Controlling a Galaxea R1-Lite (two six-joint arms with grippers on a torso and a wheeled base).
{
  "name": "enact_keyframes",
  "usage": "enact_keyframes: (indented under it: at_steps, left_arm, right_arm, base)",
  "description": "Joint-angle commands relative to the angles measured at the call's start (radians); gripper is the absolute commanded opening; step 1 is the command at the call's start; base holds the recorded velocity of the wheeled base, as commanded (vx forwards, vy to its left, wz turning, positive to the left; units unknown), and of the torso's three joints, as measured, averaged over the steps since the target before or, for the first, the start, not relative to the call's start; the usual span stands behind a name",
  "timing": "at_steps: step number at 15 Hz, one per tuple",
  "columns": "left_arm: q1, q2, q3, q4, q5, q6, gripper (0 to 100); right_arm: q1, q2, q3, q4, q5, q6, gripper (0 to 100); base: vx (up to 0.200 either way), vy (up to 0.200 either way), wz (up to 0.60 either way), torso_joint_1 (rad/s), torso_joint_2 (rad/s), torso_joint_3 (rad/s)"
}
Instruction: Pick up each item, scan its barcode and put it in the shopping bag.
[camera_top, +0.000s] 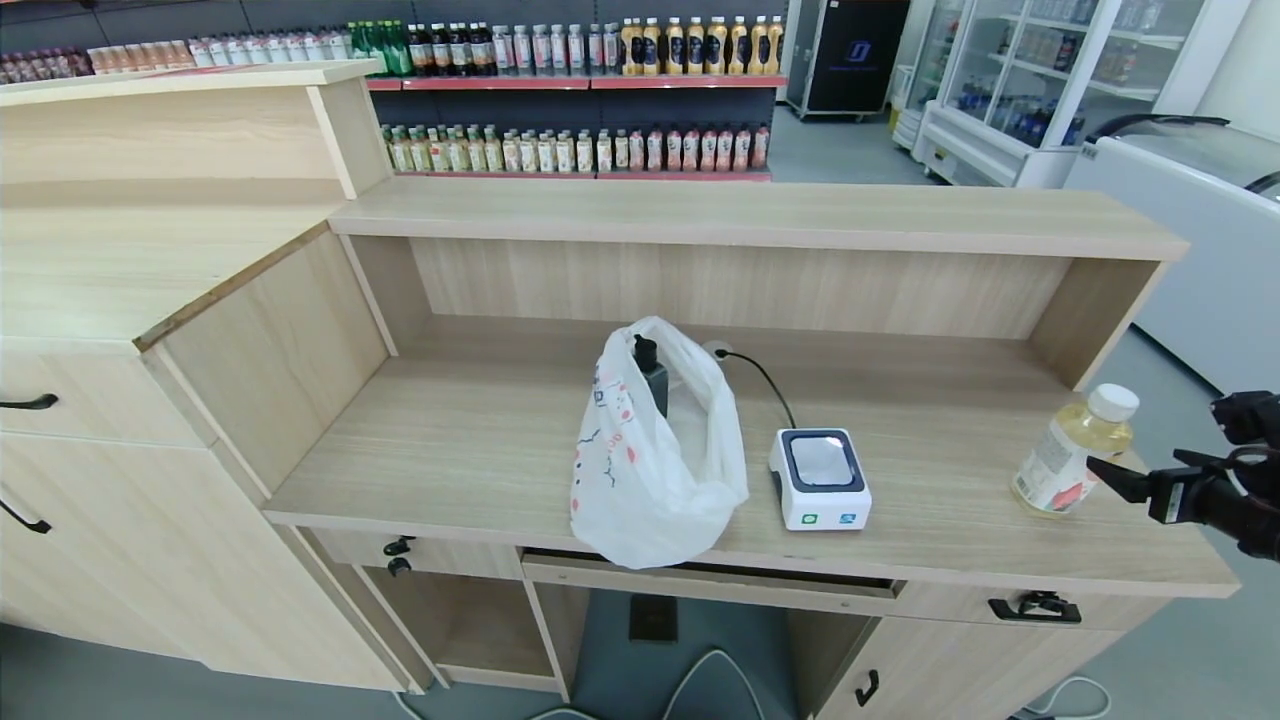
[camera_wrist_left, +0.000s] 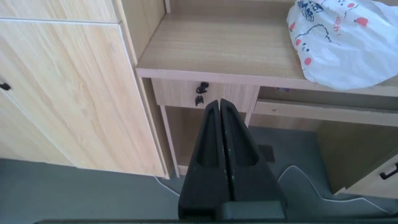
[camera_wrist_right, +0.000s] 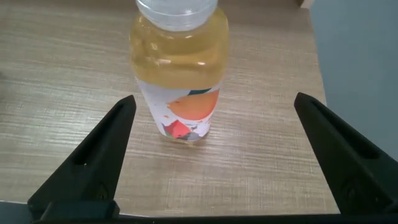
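Note:
A yellow drink bottle (camera_top: 1073, 452) with a white cap stands upright near the counter's right end. My right gripper (camera_top: 1152, 445) hovers just off that end, open, its fingers (camera_wrist_right: 99, 158) spread wider than the bottle (camera_wrist_right: 180, 68) and still short of it. The white shopping bag (camera_top: 652, 455) stands open mid-counter with a dark bottle (camera_top: 651, 375) inside. To the right of the bag sits the white barcode scanner (camera_top: 820, 478). My left gripper (camera_wrist_left: 219, 104) is shut on nothing, low in front of the counter's left drawer, with the bag (camera_wrist_left: 345, 40) off to one side.
The wooden counter (camera_top: 470, 440) has a raised back shelf (camera_top: 750, 215) and a tall side cabinet (camera_top: 150, 300) on the left. The scanner's cable (camera_top: 765, 378) runs to the back. The bottle stands close to the counter's right edge (camera_wrist_right: 314, 68). A key (camera_wrist_left: 199, 94) hangs in the drawer.

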Motion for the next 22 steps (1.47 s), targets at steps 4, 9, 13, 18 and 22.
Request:
enact_keyframes:
  at_steps: [4,9,13,18,22]
  left_arm:
    - [0.000,0.000,0.000,0.000,0.001,-0.001,0]
    - [0.000,0.000,0.000,0.000,0.001,0.001,0]
    - [0.000,0.000,0.000,0.000,0.001,-0.001,0]
    - [0.000,0.000,0.000,0.000,0.001,-0.001,0]
    - [0.000,0.000,0.000,0.000,0.001,-0.001,0]
  right_arm:
    - [0.046,0.081,-0.040,-0.011,-0.019,-0.002,100]
    - [0.085,0.142,-0.077,-0.064,-0.020,-0.002,100]
    - [0.117,0.173,-0.134,-0.067,-0.020,-0.002,100]
    - [0.138,0.210,-0.169,-0.084,-0.020,-0.005,100]
    - [0.149,0.242,-0.180,-0.084,-0.060,-0.070,100]
  base:
    - [0.000,0.000,0.00,0.000,0.00,0.000]
    - [0.000,0.000,0.00,0.000,0.00,0.000]
    - [0.000,0.000,0.00,0.000,0.00,0.000]
    - [0.000,0.000,0.00,0.000,0.00,0.000]
    - [0.000,0.000,0.00,0.000,0.00,0.000]
